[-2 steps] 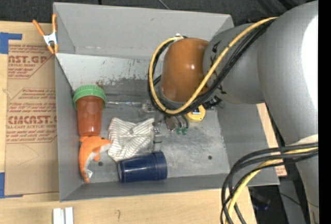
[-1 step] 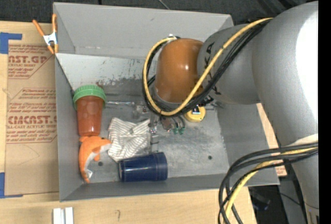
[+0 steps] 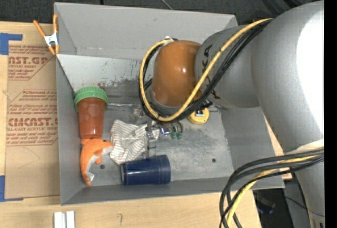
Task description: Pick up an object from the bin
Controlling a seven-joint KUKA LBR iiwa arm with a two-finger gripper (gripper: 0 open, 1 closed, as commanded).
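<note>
The pincer (image 3: pixel 153 132) hangs low at centre frame, at the right edge of a crumpled grey-and-white cloth (image 3: pixel 125 144); whether it is spread or pressed together cannot be told. A dark blue cylinder (image 3: pixel 146 170) lies just below, and an orange green-lidded jar (image 3: pixel 90 112) to the left.

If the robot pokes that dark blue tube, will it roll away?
Probably. The dark blue tube lies on its side, so a nudge would likely roll it. It looks smooth, so it may slip when gripped.
</note>
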